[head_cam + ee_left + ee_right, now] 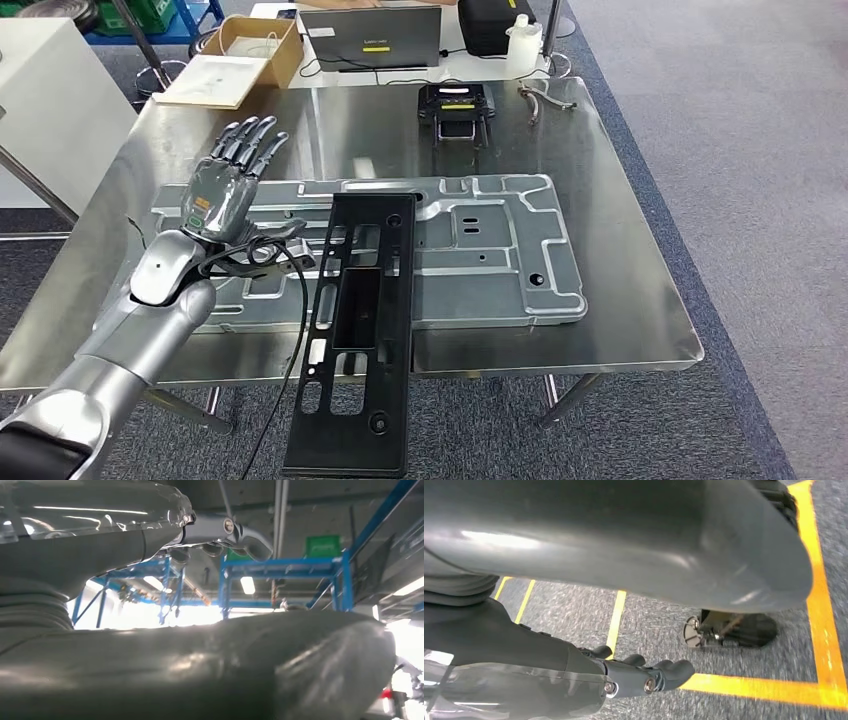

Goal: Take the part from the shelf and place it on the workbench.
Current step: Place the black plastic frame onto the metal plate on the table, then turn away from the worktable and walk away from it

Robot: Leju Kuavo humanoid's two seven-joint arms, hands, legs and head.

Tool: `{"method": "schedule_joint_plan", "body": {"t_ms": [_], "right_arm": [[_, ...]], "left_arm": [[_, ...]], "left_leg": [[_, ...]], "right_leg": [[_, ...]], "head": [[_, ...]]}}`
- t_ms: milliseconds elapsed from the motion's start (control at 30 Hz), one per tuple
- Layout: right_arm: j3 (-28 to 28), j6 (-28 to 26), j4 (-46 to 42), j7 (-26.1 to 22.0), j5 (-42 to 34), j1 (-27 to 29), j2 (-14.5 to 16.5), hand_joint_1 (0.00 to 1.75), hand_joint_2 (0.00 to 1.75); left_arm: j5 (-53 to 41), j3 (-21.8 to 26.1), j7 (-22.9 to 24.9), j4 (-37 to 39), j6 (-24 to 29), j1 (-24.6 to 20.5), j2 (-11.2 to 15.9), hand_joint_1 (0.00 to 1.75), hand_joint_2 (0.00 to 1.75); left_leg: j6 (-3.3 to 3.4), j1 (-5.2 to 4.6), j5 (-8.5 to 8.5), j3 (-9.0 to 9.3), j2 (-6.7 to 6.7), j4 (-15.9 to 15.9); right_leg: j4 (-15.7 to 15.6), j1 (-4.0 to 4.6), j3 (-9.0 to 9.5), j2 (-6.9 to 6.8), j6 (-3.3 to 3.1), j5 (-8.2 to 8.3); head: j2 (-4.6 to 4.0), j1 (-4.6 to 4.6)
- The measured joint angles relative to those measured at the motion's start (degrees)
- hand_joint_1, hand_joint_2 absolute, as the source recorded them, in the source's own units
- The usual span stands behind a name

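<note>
On the steel workbench (620, 300), the left hand (222, 195) hovers empty, fingers spread, beside the black part (355, 330).

Silver arm, grey left hand (228, 190), black cable.

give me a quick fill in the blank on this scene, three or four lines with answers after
1. The long black perforated plastic part lies on top of the ____ stamped metal panel.
2. The left hand is raised with fingers ____.
3. The part's near end overhangs the steel workbench above the ____.
4. The right hand hangs over yellow floor ____.

Missing words: grey; spread; carpet; lines
</note>
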Motion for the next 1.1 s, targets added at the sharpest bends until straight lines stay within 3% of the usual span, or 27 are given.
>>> {"method": "schedule_joint_plan", "body": {"t_ms": [67,167,200,233,267,367,433,500,533,567,600,667,700,733,767,833,900,933,1033,1067,1100], "right_arm": [[0.0,0.0,0.0,0.0,0.0,0.0,0.0,0.0,0.0],[0.0,0.0,0.0,0.0,0.0,0.0,0.0,0.0,0.0],[0.0,0.0,0.0,0.0,0.0,0.0,0.0,0.0,0.0],[0.0,0.0,0.0,0.0,0.0,0.0,0.0,0.0,0.0],[0.0,0.0,0.0,0.0,0.0,0.0,0.0,0.0,0.0],[0.0,0.0,0.0,0.0,0.0,0.0,0.1,0.0,0.0],[0.0,0.0,0.0,0.0,0.0,0.0,0.2,0.0,0.0],[0.0,0.0,0.0,0.0,0.0,0.0,0.2,0.0,0.0],[0.0,0.0,0.0,0.0,0.1,0.0,0.2,0.0,0.0],[0.0,0.0,0.0,0.0,0.1,0.0,0.1,0.0,0.0],[0.0,0.1,0.0,0.1,0.1,0.0,0.1,0.0,0.0],[0.0,0.1,0.0,0.1,0.2,-0.1,0.1,0.0,0.0],[0.0,0.2,0.0,0.2,0.2,-0.1,0.0,0.0,0.0],[0.0,0.2,0.0,0.2,0.2,-0.2,0.0,0.0,0.0],[0.0,0.2,0.0,0.2,0.2,-0.3,0.0,0.0,0.0],[0.0,0.2,0.0,0.2,0.2,-0.5,-0.3,0.0,0.0],[0.0,0.2,-0.1,0.3,0.2,-0.8,-0.6,0.0,0.0],[0.0,0.2,-0.1,0.3,0.1,-0.9,-0.7,0.0,0.0],[0.0,0.2,-0.1,0.4,0.1,-1.0,-0.7,0.0,0.0],[0.0,0.2,-0.1,0.5,0.1,-1.0,-0.6,0.0,0.0],[0.0,0.2,0.0,0.5,0.1,-1.0,-0.6,0.0,0.0]], "left_arm": [[-0.5,-0.2,0.3,-2.1,0.0,0.9,0.3,0.0,0.0],[-1.0,-0.5,0.6,-4.0,0.1,1.7,0.6,0.0,0.0],[-1.2,-0.6,0.6,-4.4,0.1,2.0,0.7,0.0,0.0],[-1.3,-0.7,0.6,-4.8,0.1,2.3,0.7,0.0,0.0],[-1.4,-0.8,0.7,-5.1,0.1,2.6,0.7,0.0,0.0],[-1.5,-0.9,0.7,-6.4,0.1,2.6,0.7,0.0,0.0],[-1.5,-0.9,0.7,-7.0,0.0,2.5,0.7,0.0,0.0],[-1.6,-0.9,0.9,-7.1,-0.1,2.6,0.8,0.0,0.0],[-1.8,-0.9,1.1,-7.1,-0.1,2.6,0.8,0.0,0.0],[-1.9,-0.9,1.3,-7.1,-0.1,2.5,0.8,0.0,0.0],[-2.1,-0.9,1.6,-7.1,0.0,2.6,0.8,0.0,0.0],[-2.3,-0.9,2.0,-7.1,0.2,2.7,1.0,0.0,0.0],[-2.5,-0.9,2.2,-7.2,0.3,2.9,1.1,0.0,0.0],[-2.7,-0.9,2.3,-7.2,0.4,3.2,1.3,0.0,0.0],[-2.9,-0.7,2.3,-7.4,0.4,3.4,1.4,0.0,0.0],[-3.4,-0.1,2.2,-8.0,0.5,4.0,1.7,0.0,0.0],[-3.9,1.1,1.8,-8.9,0.7,4.5,2.0,0.0,0.0],[-4.0,1.7,1.6,-9.3,0.7,4.6,2.1,0.0,0.0],[-4.3,3.1,1.2,-10.0,0.8,5.3,2.4,0.0,0.0],[-4.3,3.4,1.2,-10.2,0.8,5.5,2.6,0.0,0.0],[-4.4,3.7,1.1,-10.3,0.8,5.6,2.8,0.0,0.0]], "left_leg": [[-0.38,0.15,-2.67,-1.0,-0.02,2.6],[-0.51,0.14,-9.64,-4.13,-0.03,12.8],[-0.43,0.1,-10.75,-4.41,-0.03,15.0],[-0.23,0.03,-10.85,-3.73,-0.03,15.2],[0.09,-0.06,-10.01,-1.88,-0.03,13.1],[1.36,-0.73,-6.9,5.43,-0.11,1.9],[1.82,-1.3,-6.29,6.5,-0.11,-0.6],[2.33,-1.46,-5.1,6.14,-0.01,-0.9],[2.7,-1.39,-4.28,5.88,0.12,-1.3],[3.09,-1.25,-3.37,5.43,0.24,-1.7],[3.39,-1.11,-2.47,4.79,0.36,-2.0],[3.71,-1.21,-1.09,3.01,0.45,-2.0],[3.7,-1.27,-0.44,2.07,0.46,-1.9],[3.64,-1.32,0.17,1.12,0.47,-1.8],[3.56,-1.37,0.76,0.16,0.46,-1.6],[3.25,-1.42,1.74,-1.46,0.47,-1.1],[2.74,-1.51,2.52,-2.4,0.55,-0.7],[2.41,-1.47,2.93,-2.58,0.64,-0.6],[1.35,-1.36,3.51,-3.16,0.58,-0.7],[1.05,-1.3,2.13,-3.76,0.41,0.3],[0.73,-1.17,-0.3,-4.62,0.25,2.3]], "right_leg": [[-0.2,-0.01,-0.5,-0.02,-1.07,0.69],[-0.3,0.38,-1.83,-0.06,-1.83,1.75],[-0.3,0.55,-2.35,-0.06,-1.88,2.16],[-0.2,0.7,-2.86,-0.06,-1.91,2.58],[-0.2,0.84,-3.35,-0.04,-1.88,3.03],[-0.3,1.1,-4.35,0.01,-1.38,4.39],[-0.5,0.94,-4.53,-0.02,-0.59,5.29],[-1.2,0.7,-4.52,-0.05,0.28,6.2],[-1.1,0.61,-4.72,-0.05,0.59,5.78],[0.0,0.59,-5.3,-0.06,0.77,4.12],[2.4,0.57,-6.21,-0.1,0.89,1.37],[9.7,0.49,-8.16,-0.2,1.12,-4.65],[12.9,0.47,-8.56,-0.24,1.27,-5.96],[14.8,0.48,-8.24,-0.28,1.35,-5.85],[14.7,0.5,-6.92,-0.3,1.31,-4.7],[9.1,0.71,-1.33,-0.34,0.77,-2.61],[1.3,1.14,4.44,-0.49,0.06,-3.46],[-0.9,1.37,5.82,-0.55,-0.23,-4.16],[-2.5,1.27,5.5,-0.73,-1.1,-3.1],[-2.7,1.07,4.97,-0.84,-1.49,-2.33],[-2.9,0.87,4.32,-0.94,-1.8,-1.55]], "head": [[0.0,-0.01],[0.0,-0.01],[0.0,0.0],[0.0,0.0],[0.0,0.0],[0.0,0.01],[0.0,0.01],[0.0,0.01],[0.0,0.01],[0.0,0.01],[0.0,0.02],[0.0,0.02],[0.0,0.02],[0.0,0.01],[0.0,0.02],[0.0,0.0],[0.0,0.0],[0.0,0.0],[0.0,0.01],[0.0,0.01],[0.0,0.0]]}}
